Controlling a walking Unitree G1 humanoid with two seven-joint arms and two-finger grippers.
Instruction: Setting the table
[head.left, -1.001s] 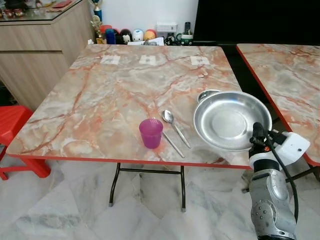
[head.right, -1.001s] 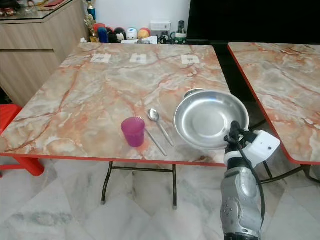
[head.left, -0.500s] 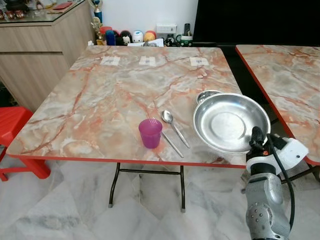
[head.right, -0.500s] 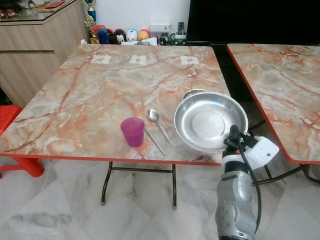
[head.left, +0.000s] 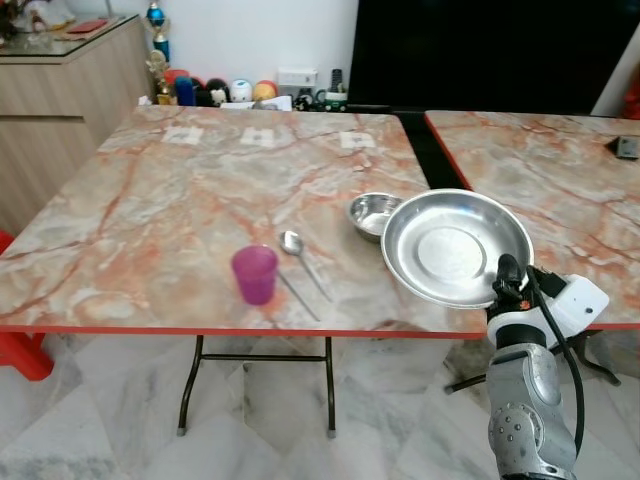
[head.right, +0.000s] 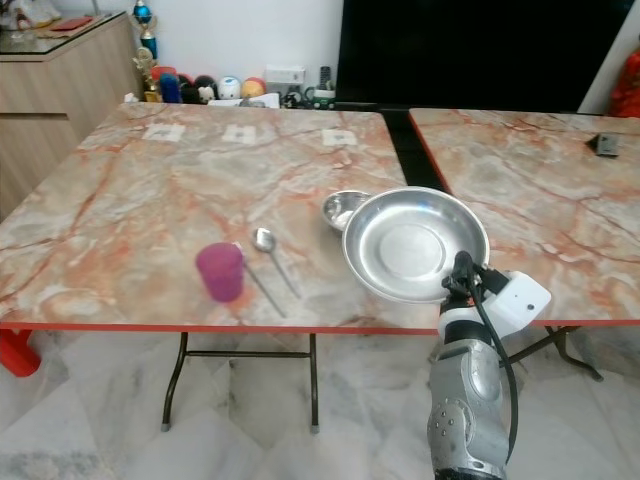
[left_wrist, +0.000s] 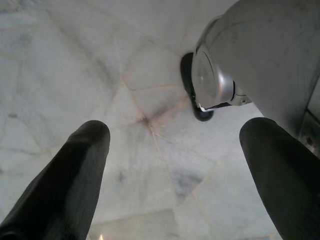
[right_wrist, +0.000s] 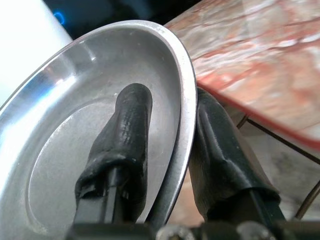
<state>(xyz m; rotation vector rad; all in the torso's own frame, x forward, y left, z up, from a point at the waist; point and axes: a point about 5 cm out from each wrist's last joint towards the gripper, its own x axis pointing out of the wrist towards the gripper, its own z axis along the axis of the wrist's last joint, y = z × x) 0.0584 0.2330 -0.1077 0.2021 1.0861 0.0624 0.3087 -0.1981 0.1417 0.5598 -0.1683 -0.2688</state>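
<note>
1. A square table (head.left: 150, 210) has a smooth top that looks like pink and orange marble, with a red edge and thin black legs.
2. A second table (head.left: 560, 170) just like it stands to the right, with a dark gap between them.
3. The floor (head.left: 100, 420) is pale grey marble tiles. A light wooden cabinet (head.left: 60, 90) stands at the far left, and small colourful toys (head.left: 215, 92) line the white wall.
4. The right gripper (right_wrist: 165, 135) pinches the rim of a round, shiny metal plate (head.left: 455, 245), one black finger inside and one outside. The plate is tilted over the near right corner of the table.
5. A small shiny metal bowl (head.left: 372, 212) sits on the table just behind the plate.
6. A metal spoon (head.left: 296, 252) lies beside a pink plastic cup (head.left: 254, 274).
7. The left gripper (left_wrist: 170, 165) hangs over the floor with its fingers spread wide, holding nothing.
</note>
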